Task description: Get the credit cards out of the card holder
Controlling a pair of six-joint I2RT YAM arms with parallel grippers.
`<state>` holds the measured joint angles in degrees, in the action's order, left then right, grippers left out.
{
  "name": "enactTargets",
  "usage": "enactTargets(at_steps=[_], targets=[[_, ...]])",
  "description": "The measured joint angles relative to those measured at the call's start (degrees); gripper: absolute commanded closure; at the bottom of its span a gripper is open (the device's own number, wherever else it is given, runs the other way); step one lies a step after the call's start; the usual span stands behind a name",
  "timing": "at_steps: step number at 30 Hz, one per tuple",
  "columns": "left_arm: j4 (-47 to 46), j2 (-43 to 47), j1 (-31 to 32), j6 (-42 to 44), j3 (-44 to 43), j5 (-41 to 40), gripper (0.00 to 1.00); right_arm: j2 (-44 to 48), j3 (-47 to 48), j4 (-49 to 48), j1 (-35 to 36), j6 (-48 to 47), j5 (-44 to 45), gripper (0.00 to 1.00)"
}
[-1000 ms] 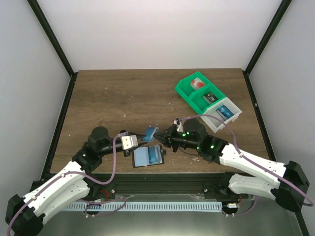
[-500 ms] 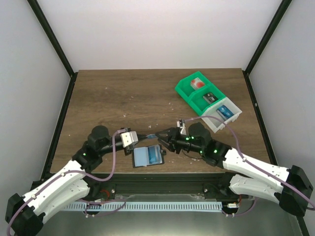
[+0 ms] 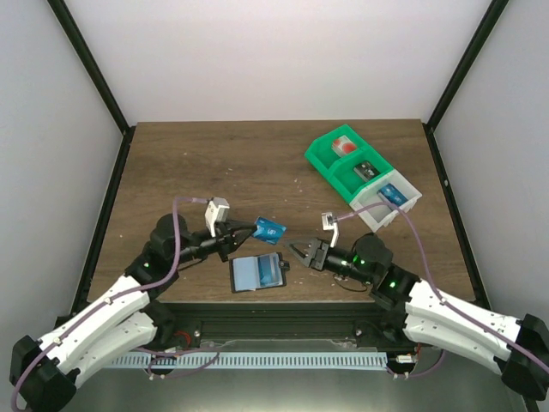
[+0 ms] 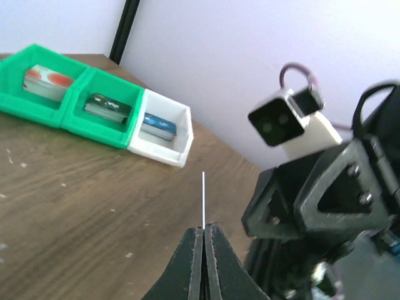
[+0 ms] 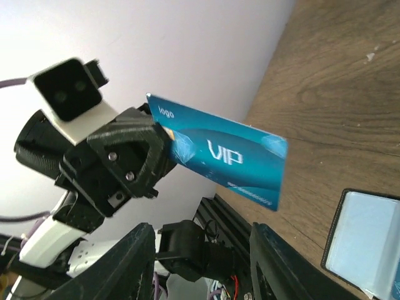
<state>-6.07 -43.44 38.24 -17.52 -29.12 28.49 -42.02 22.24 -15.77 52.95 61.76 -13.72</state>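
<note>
Top external view shows one credit card (image 3: 271, 229) out of the wallet and up in the air, clenched at one end in my left gripper (image 3: 251, 229). From the left wrist I see it edge-on, a thin pale line rising out of my shut jaws, and from the right wrist its blue face reads VIP. Nearer my bases, the card holder (image 3: 257, 273) lies spread flat on the table (image 3: 214, 163), close to the front edge and between my two arms. Its left half is pale; its right half shows a brighter blue patch, which I judge may be a second card in its slot, though I cannot be sure. So I reckon the job part done: one card is freed but not yet set down, and the wallet is left to check and empty. My right gripper (image 3: 300, 254) hovers just right of the holder, jaws spread, grasping nothing. Count: one card in hand, one holder, one green-and-white bin (image 3: 319, 159) at the far right with three compartments, one item in each
</note>
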Motion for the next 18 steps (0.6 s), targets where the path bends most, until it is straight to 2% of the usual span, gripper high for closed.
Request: enactTargets(at_steps=[6,11,18], targets=[[-5.77,4.44,0.00,-24.39,3.21,-1.51,1.00,1.75,-5.20,-7.52,0.00,-1.53,-2.01,0.60],[-12.76,6.03,0.00,-40.13,9.49,-2.32,1.00,-0.81,-7.50,-13.33,0.00,-0.39,-3.87,0.61],[-17.27,4.04,0.00,-50.99,12.79,-2.16,1.00,-5.14,-7.50,-20.92,0.00,2.84,-5.27,0.63]])
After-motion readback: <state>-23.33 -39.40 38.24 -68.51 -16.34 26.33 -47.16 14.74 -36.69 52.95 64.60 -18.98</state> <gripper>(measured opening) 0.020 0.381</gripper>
